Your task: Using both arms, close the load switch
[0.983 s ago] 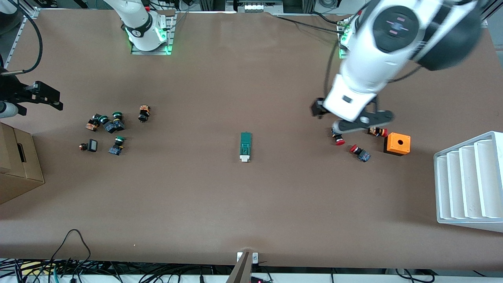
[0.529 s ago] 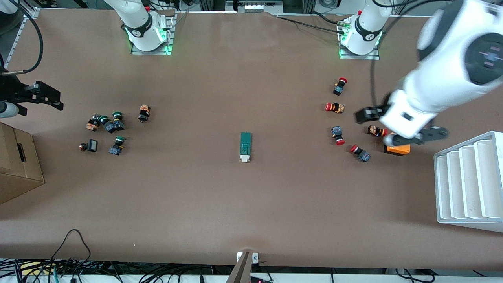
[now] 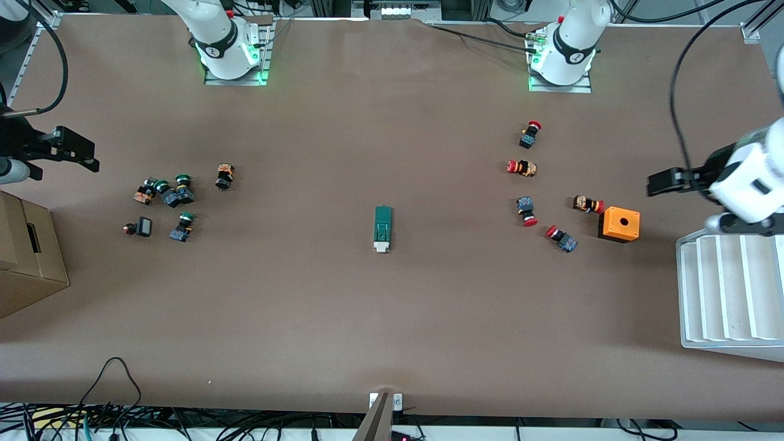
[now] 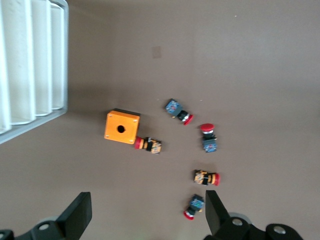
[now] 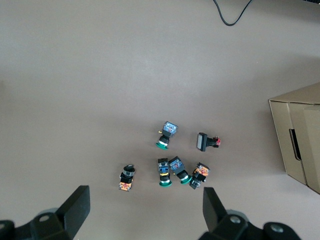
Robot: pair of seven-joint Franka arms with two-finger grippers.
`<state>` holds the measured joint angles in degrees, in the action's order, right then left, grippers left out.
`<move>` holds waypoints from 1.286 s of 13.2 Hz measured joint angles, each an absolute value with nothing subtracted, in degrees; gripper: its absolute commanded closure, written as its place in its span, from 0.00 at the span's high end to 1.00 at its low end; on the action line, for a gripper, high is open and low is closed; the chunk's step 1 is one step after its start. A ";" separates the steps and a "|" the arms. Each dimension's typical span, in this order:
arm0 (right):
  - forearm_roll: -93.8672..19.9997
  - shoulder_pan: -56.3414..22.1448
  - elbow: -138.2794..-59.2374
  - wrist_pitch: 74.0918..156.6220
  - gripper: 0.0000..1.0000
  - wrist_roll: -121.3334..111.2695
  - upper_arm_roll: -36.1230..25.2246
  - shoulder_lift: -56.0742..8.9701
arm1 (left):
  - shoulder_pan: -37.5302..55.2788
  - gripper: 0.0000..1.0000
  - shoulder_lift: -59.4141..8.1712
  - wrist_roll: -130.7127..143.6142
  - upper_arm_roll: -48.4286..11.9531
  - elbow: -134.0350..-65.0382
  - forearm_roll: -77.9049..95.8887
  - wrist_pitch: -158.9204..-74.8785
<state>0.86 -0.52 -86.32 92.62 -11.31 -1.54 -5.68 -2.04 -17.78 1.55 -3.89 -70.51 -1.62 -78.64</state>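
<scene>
The load switch point(image 3: 382, 228), a narrow dark-green block with a white end toward the front camera, lies alone at the middle of the table. It is in neither wrist view. My left gripper point(image 3: 744, 225) hangs high over the edge of the white rack, toward the left arm's end of the table. In the left wrist view it point(image 4: 147, 220) is open and empty. My right arm's hand point(image 3: 37, 150) waits high at the right arm's end of the table. In the right wrist view my right gripper point(image 5: 145, 215) is open and empty above the green buttons.
Several red-capped buttons point(image 3: 525, 211) and an orange box point(image 3: 619, 224) lie between the switch and the white rack point(image 3: 729, 288). Several green-capped buttons point(image 3: 174, 196) lie toward the right arm's end, beside a cardboard box point(image 3: 27, 257).
My left arm has swung away from above the red buttons toward the left arm's end of the table, ending over the rack's edge. The right arm and switch have not moved.
</scene>
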 measured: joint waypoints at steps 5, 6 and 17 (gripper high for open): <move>0.86 -0.56 -86.29 92.62 1.00 -11.31 -1.54 -5.69 | 4.57 1.00 -11.23 -7.28 9.97 -77.56 1.95 -85.04; 0.86 -0.56 -86.29 92.62 1.00 -11.31 -1.54 -5.69 | 5.15 1.00 -9.91 -7.82 11.27 -79.44 2.59 -86.52; 0.86 -0.60 -86.28 92.62 1.00 -11.31 -1.54 -5.69 | 12.63 1.00 -4.92 -7.17 15.11 -85.21 2.83 -88.72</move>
